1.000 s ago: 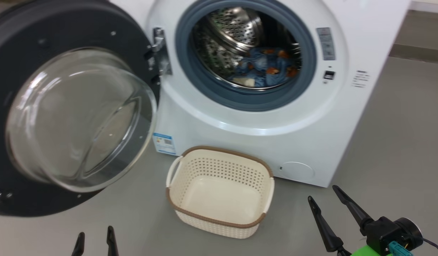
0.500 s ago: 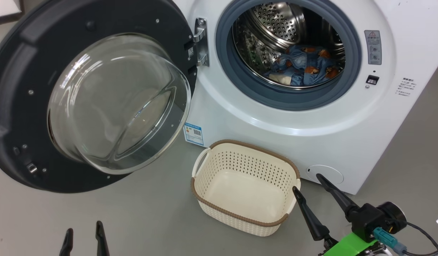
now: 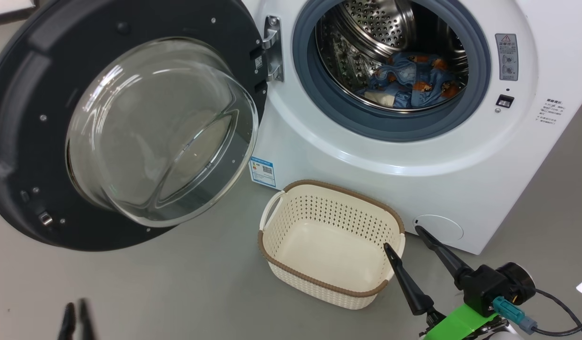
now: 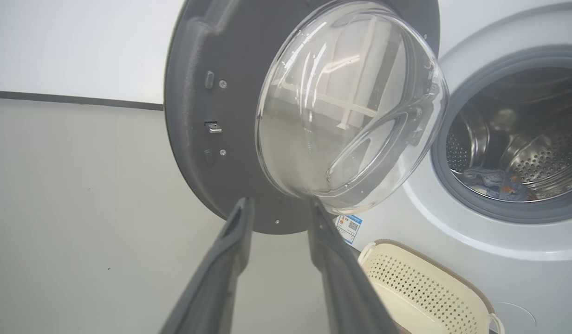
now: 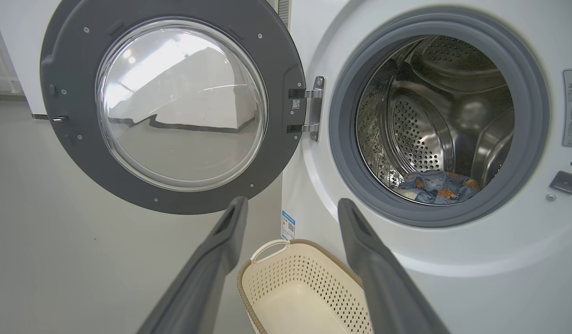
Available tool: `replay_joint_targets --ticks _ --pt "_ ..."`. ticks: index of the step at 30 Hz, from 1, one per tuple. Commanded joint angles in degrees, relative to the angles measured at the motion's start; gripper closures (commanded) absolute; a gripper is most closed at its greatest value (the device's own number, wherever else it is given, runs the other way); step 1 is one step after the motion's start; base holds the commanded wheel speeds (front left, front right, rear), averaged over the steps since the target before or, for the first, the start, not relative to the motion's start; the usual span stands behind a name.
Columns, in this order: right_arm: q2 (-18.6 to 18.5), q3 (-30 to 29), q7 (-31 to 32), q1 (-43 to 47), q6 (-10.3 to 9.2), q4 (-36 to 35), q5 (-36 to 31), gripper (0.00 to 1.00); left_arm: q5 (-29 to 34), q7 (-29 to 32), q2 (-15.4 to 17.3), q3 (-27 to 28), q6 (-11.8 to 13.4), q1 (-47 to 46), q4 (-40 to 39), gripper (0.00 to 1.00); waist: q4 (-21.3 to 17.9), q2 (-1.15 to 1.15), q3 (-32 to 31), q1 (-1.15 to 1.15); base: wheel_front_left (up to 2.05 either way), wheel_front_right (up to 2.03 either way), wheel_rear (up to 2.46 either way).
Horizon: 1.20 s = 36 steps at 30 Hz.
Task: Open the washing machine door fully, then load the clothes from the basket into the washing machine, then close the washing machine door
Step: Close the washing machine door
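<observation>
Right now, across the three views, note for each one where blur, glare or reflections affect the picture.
Head view: the left gripper is smeared by motion blur while the basket is sharp; left wrist view: bright streaks of glare cross the glass of the washing machine door; right wrist view: that glass mirrors the room, and the steel drum gleams.

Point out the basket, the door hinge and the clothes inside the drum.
basket point(image 3: 338, 215): head view, perforated back wall inside.
door hinge point(image 3: 274, 47): head view, metal plate left of the grey seal.
clothes point(image 3: 404, 75): head view, light blue fabric in the middle of the heap in the drum.
</observation>
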Motion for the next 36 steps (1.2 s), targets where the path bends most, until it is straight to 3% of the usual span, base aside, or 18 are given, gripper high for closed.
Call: replay_joint_targets --ticks 1,5,10,14,18,23,28,36 --pt "-0.26 1.27 -0.27 -2.01 0.09 -1.35 0.45 0.00 -1.10 -0.37 0.53 4.41 -0.49 -2.96 -0.49 1.00 0.01 0.00 0.03 0.00 0.00 0.00 0.00" --pt "0.07 0.95 -0.27 -1.62 0.09 -1.42 0.53 0.00 -4.54 -0.37 0.62 12.00 -1.76 -6.19 1.42 1.00 -0.05 0.00 0.03 0.00 0.00 0.00 0.00" --pt "0.62 0.84 -0.27 -1.09 0.09 -1.57 0.40 0.00 -14.94 -0.28 2.49 22.08 -4.88 -14.78 7.31 1.00 -0.09 0.00 0.17 0.00 0.00 0.00 0.00" --pt "0.99 0.99 -0.27 -0.79 0.09 -1.66 0.53 0.00 -20.46 2.58 9.16 27.00 -5.72 -22.91 14.52 1.00 -0.34 0.00 0.08 0.00 0.00 0.00 0.00" --pt "1.59 0.40 -0.27 -0.07 0.09 -2.24 0.48 0.00 -23.92 7.02 15.86 29.71 -4.75 -31.13 22.21 1.00 -0.60 0.00 -0.11 0.00 0.00 0.00 0.00" --pt "1.83 -0.20 -0.27 1.57 0.09 -2.77 0.23 0.00 -31.13 13.27 21.41 33.06 -3.92 -43.16 31.36 1.00 -0.96 0.00 -0.61 0.00 0.00 0.00 0.00" --pt "1.51 0.29 -0.27 1.87 0.09 -3.13 -0.05 0.00 -35.45 17.04 28.05 36.36 -3.39 -50.59 39.86 1.00 -4.26 0.00 0.01 0.00 0.00 0.00 0.00" --pt "-0.11 1.37 -0.27 2.47 0.09 -2.73 0.55 0.00 -43.44 21.95 32.26 41.61 -5.08 -58.45 46.95 1.00 -9.73 0.00 1.33 0.00 0.00 0.00 0.00"
